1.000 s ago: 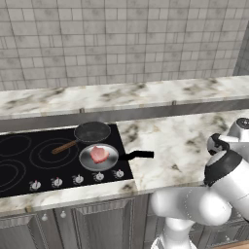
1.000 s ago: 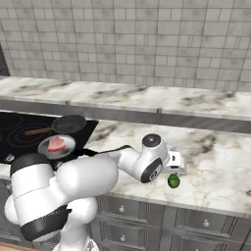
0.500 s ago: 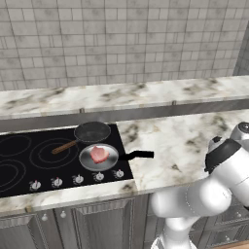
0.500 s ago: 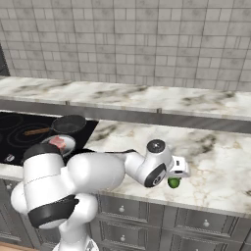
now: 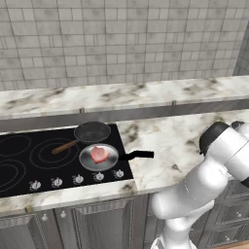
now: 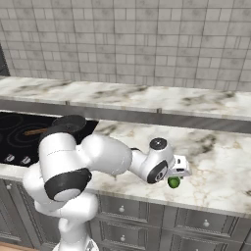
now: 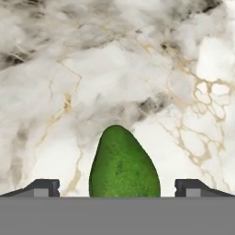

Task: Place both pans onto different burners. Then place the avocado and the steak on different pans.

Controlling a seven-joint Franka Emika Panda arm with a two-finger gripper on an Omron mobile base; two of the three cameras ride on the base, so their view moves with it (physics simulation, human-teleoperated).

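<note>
- Broadly, the marble counter (image 5: 170,138) lies right of the black cooktop (image 5: 29,160), which carries 2 pans on separate burners.
- Dark pan (image 5: 92,131): far position, wooden handle pointing left, empty.
- Silver pan (image 5: 98,157): near position, holding the steak (image 5: 99,154).
- Gripper (image 6: 177,172): low over the near counter edge, well right of the cooktop, jaws spread wide and holding nothing, 1 fingertip (image 7: 43,187) on each side of the fruit.
- Avocado (image 7: 123,166): lying on the marble between the open jaws.
- Risk, as a judgement: the glossy, tapered fruit may squirt forward or roll off the near edge if the jaws close off-centre.
</note>
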